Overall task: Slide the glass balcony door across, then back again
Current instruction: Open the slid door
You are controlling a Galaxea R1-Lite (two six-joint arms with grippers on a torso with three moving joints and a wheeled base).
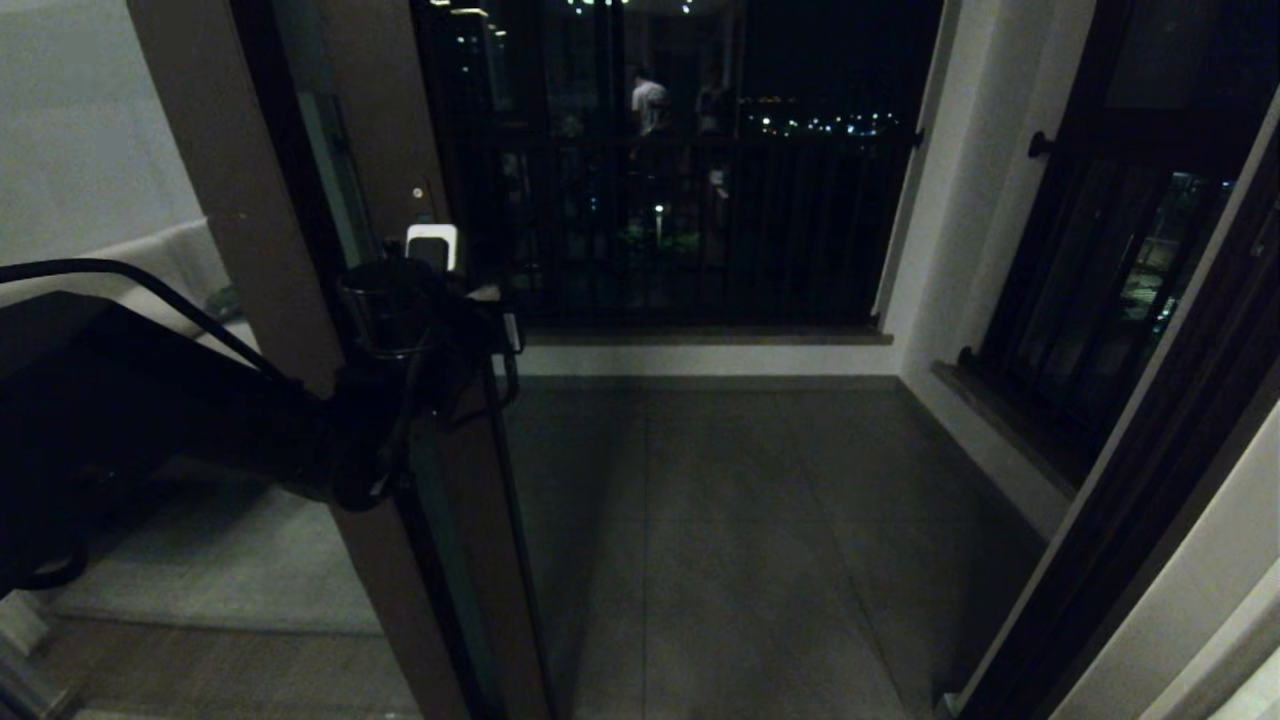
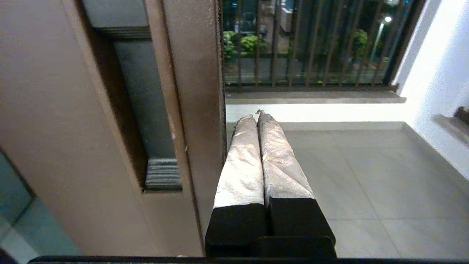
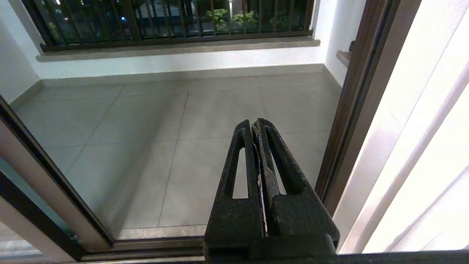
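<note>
The glass balcony door (image 1: 250,200) stands at the left of the doorway, its dark brown upright slanting down the head view. In the left wrist view the upright (image 2: 194,73) carries the recessed slot handle (image 2: 146,110). My left arm (image 1: 380,400) reaches to this upright. My left gripper (image 2: 257,116) is shut and empty, its silver-wrapped fingers (image 2: 242,165) lying along the door's free edge, outside the handle slot. My right gripper (image 3: 254,123) is shut on nothing, hanging over the threshold near the right jamb (image 3: 351,110). It is out of the head view.
The doorway stands open onto the tiled balcony floor (image 1: 750,550). A black-barred window (image 1: 700,230) closes the far side and another barred window (image 1: 1100,300) is on the right wall. The floor track (image 3: 146,249) runs below my right gripper.
</note>
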